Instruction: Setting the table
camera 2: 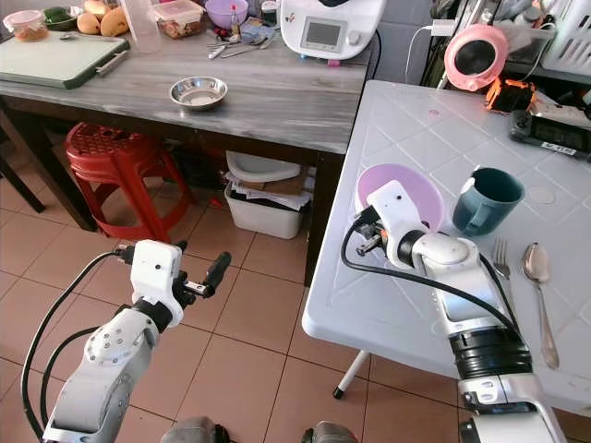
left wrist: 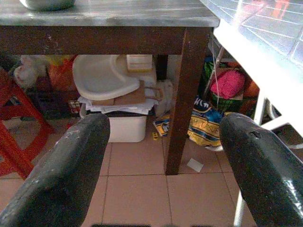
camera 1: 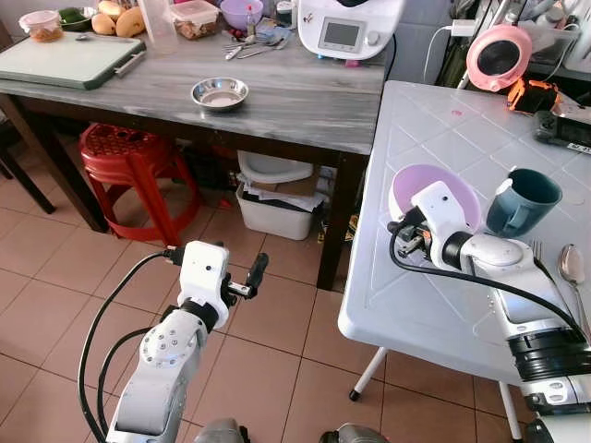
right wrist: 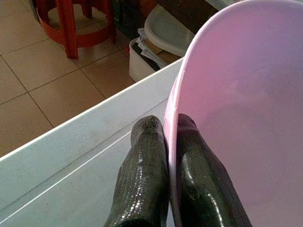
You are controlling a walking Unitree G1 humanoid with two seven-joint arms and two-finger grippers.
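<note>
Right gripper [right wrist: 165,156] clamped on the rim of the pink bowl [camera 2: 420,189], one finger inside, one outside. Bowl sits on the white table [camera 2: 406,305], near its left edge. Teal mug [camera 2: 487,198] just right of the bowl, fork [camera 2: 503,263] and spoon [camera 2: 537,277] lying right of the right arm, nearer than the mug.

Left gripper [left wrist: 163,161] held over the tiled floor [camera 1: 268,341] left of the white table, fingers [left wrist: 66,170] spread apart, holding nothing, aimed at the storage bin [left wrist: 125,127] under the wooden table [camera 1: 277,101].

On the wooden table, far side: steel bowl [camera 1: 220,92], cutting board [camera 1: 65,60], white kitchen appliance [camera 1: 346,28]. Red stool [camera 1: 129,166] tucked under it on the left
</note>
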